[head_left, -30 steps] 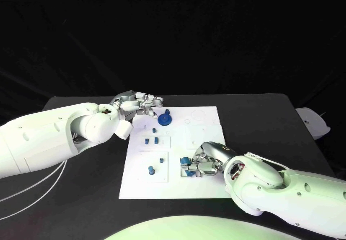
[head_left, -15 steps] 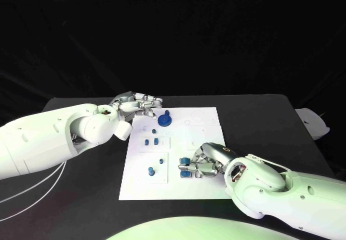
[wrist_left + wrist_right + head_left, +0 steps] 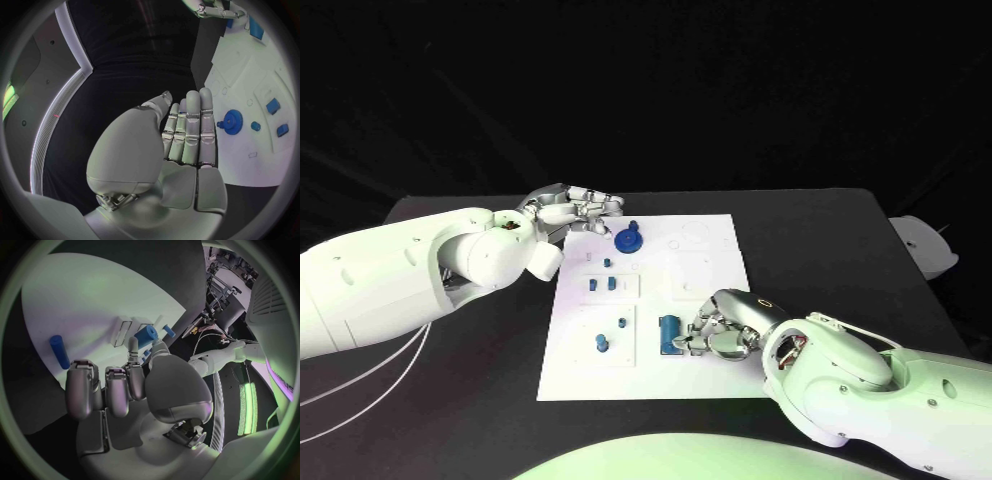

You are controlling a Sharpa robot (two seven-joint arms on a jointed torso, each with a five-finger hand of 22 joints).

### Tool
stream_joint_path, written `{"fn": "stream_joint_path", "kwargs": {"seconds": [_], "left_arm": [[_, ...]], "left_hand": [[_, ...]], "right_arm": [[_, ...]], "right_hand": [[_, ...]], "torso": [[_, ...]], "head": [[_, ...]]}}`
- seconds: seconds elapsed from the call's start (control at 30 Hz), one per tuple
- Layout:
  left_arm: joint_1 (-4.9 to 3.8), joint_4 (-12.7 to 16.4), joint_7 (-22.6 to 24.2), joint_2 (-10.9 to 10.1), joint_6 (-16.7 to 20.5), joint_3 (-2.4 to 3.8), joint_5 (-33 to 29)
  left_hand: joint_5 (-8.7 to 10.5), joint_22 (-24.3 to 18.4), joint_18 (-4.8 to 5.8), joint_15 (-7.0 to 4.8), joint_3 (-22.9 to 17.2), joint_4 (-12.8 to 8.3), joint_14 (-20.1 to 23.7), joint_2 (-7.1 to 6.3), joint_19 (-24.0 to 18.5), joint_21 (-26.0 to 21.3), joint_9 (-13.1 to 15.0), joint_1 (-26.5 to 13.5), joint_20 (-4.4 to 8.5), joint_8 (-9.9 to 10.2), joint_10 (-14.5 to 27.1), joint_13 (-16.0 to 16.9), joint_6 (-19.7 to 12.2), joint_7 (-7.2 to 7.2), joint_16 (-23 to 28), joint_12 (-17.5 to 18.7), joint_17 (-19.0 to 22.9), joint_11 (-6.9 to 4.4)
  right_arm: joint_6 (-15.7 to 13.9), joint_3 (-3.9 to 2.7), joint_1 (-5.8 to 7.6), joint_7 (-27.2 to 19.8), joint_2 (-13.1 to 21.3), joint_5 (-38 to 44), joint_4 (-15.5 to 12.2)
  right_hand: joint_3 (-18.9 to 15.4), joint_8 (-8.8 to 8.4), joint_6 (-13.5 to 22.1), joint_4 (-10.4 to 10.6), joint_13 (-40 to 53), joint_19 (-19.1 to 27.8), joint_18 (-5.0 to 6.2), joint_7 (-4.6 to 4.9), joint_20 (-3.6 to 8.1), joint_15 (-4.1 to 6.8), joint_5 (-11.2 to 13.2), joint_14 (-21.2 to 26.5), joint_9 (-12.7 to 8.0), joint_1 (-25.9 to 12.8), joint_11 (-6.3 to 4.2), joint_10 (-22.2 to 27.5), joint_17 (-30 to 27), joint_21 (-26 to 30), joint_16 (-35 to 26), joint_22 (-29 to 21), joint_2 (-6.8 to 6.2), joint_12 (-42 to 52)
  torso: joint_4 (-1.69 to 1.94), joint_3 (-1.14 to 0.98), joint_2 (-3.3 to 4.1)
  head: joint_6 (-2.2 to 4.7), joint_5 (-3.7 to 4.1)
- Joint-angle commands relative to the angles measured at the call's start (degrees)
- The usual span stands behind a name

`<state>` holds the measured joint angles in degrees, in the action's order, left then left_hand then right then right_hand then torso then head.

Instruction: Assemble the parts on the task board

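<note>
White task board [image 3: 711,260] lay in the middle of the black worktop [image 3: 819,230], with blue parts spread over it: a gear-shaped piece [image 3: 630,239] near the far edge, a pair of small pegs [image 3: 600,284] in the recess below it, and a short stud [image 3: 603,343] with another small peg [image 3: 623,323] in the near-left recess. Right hand [image 3: 708,331] was over the near-centre recess with its fingers [image 3: 84,387] curled inward; a blue cylindrical part [image 3: 671,329] lay just beside them, also seen in the right wrist view [image 3: 60,351] lying on the board right at the fingertips. Whether the thumb touched a second blue part could not be told, but this hand held nothing. Left hand [image 3: 574,208] hovered at the far-left corner of the board, fingers [image 3: 190,130] extended side by side and released, grasping nothing; the gear was near it but apart. Judgement: step in hand was picking or seating the cylinder at the near recess. To do it well, the right fingers should close squarely on the cylinder's sides, hold it lying flat, and lower it straight into its seat without nudging neighbouring pieces.
</note>
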<state>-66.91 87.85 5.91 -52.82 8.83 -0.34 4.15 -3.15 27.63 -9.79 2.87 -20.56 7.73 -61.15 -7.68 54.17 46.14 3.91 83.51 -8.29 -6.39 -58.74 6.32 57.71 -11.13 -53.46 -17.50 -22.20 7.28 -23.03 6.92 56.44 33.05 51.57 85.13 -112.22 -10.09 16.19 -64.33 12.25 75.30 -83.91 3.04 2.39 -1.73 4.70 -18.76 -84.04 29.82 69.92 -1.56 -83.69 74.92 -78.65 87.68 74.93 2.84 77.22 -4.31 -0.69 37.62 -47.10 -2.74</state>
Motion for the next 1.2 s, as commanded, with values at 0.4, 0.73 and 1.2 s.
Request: {"fn": "stream_joint_path", "kwargs": {"seconds": [0.4, 0.73, 1.2], "left_arm": [[-0.02, 0.1, 0.0, 0.0, -1.0, 0.04, 0.1], [-0.02, 0.1, 0.0, 0.0, -0.9, 0.04, 0.1], [-0.02, 0.2, -0.2, -0.3, -0.8, 0.03, 0.1]], "left_hand": [[-0.17, -0.1, -0.75, 0.10, 0.2, -0.1, 0.3, 0.49, 0.2, -0.3, 0.0, -0.1, 0.02, -0.3, 0.3, 0.1, -0.4, 0.11, 0.4, 0.0, 0.1, -0.07], [-0.17, -0.1, -0.75, 0.13, 0.3, -0.1, 0.3, 0.54, 0.3, -0.4, 0.0, -0.2, 0.00, -0.3, 0.4, 0.1, -0.4, 0.08, 0.4, -0.1, 0.1, -0.04], [-0.18, -0.1, -0.74, 0.13, 0.3, -0.1, 0.3, 0.59, 0.3, -0.4, 0.0, -0.2, -0.01, -0.3, 0.4, 0.1, -0.4, 0.08, 0.4, -0.2, 0.1, -0.04]], "right_arm": [[1.6, 0.01, -0.05, 0.2, -0.7, -2.9, 0.9], [1.7, 0.01, -0.04, 0.3, -2.0, -3.0, 2.5], [1.6, 0.00, -0.02, 0.3, -1.5, -1.9, 2.0]], "right_hand": [[0.4, 0.24, 0.1, -0.5, 4.0, -2.5, -0.93, -0.36, 0.48, 0.56, -0.2, -5.0, 0.1, 2.1, -0.41, -0.3, 10.5, -0.5, 0.5, 12.3, 0.86, -0.2], [0.7, 0.30, 0.0, -0.2, 4.1, -2.5, -0.90, -0.40, 0.50, 0.57, -0.4, -5.0, 0.2, 2.1, -0.43, -0.4, 10.4, -0.3, 0.4, 12.3, 1.33, -0.1], [0.9, 0.29, 0.1, -0.3, 4.1, -2.5, -0.89, -0.44, 0.52, 0.60, -0.8, -5.0, 0.3, 2.5, -0.47, -0.4, 10.5, -0.3, 0.5, 12.2, 1.46, -0.1]], "torso": [[0.06, 0.04, 0.05], [0.05, 0.01, 0.03], [-0.01, -0.01, 0.04]], "head": [[-0.01, -0.11], [-0.20, -0.09], [-0.13, -0.21]]}}
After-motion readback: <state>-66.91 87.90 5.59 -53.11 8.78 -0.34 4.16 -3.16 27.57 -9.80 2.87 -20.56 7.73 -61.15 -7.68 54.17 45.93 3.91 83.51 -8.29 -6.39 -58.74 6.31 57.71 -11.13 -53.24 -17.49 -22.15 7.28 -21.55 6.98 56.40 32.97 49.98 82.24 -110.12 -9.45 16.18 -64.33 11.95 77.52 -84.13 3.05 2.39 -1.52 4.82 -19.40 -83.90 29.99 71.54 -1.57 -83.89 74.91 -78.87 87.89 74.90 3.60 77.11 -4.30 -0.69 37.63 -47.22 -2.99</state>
